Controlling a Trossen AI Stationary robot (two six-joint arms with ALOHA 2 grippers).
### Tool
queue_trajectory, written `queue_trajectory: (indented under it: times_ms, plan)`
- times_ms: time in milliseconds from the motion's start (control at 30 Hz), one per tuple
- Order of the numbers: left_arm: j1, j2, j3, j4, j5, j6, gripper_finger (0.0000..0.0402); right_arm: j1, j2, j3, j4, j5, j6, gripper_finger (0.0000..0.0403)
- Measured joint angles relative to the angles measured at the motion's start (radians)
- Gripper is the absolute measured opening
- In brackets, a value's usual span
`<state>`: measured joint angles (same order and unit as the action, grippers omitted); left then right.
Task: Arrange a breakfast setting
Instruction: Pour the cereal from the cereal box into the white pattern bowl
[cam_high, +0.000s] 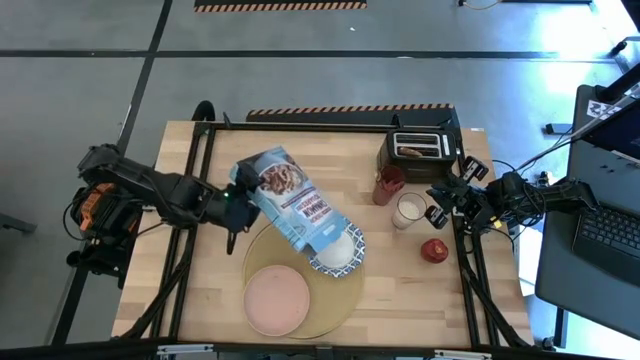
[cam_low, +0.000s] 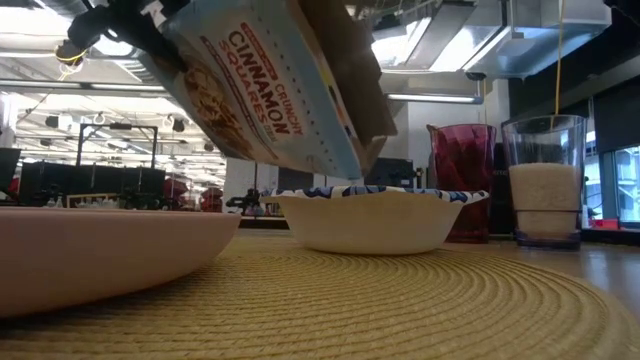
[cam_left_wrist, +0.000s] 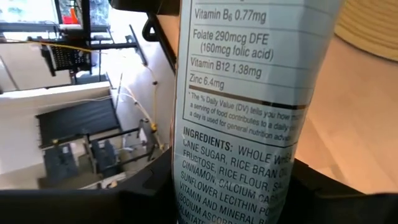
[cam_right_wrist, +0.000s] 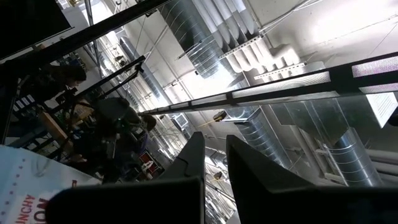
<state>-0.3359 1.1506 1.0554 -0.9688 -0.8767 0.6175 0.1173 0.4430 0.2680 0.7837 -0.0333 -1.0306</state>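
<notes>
Over the bowl (cam_high: 337, 250) on the placemat (cam_high: 345, 300): cereal box (cam_high: 290, 200) tilted, open end down | left gripper (cam_high: 238, 195) clamped on the box's upper end | right gripper (cam_high: 447, 203) fingers nearly together, holding nothing, near milk glass (cam_high: 407, 210) | plate (cam_high: 277, 300) beside bowl | apple (cam_high: 434, 250), cup (cam_high: 388, 184), toaster (cam_high: 421, 148) off the mat.

The left arm is reaching in from the tabletop's left side, its end effector (cam_high: 238, 192) raised and clamping a tilted box between its fingers. The right arm is waiting at the right edge, its end effector (cam_high: 442, 205) nearly closed, tilted upward.
</notes>
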Motion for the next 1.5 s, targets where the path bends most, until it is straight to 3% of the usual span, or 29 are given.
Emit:
queue_trajectory:
  times_ms: [233,467,833,1033,1200,1500]
  plan:
    - [-0.023,0.029,0.0,-0.001,-0.06,0.006,0.0166,0.0,0.0,0.0,0.0,0.0,0.0,0.0037]
    - [-0.074,0.054,0.0,0.001,-0.113,0.147,0.0166,0.0,0.0,0.0,-0.001,0.0,0.0,0.0037]
    - [-0.143,0.062,0.0,0.055,-0.22,0.218,0.0165,0.0,0.0,0.0,-0.001,0.0,0.0,0.0037]
    - [-0.148,0.103,0.0,0.07,-0.255,0.275,0.0165,0.0,0.0,0.0,-0.001,0.001,0.0,0.0037]
    - [-0.139,0.137,0.0,0.096,-0.344,0.306,0.0165,0.0,0.0,0.0,-0.001,0.001,0.0,0.0037]
    - [-0.134,0.138,0.0,0.101,-0.338,0.309,0.0165,0.0,0.0,0.0,-0.001,0.001,0.0,0.0037]
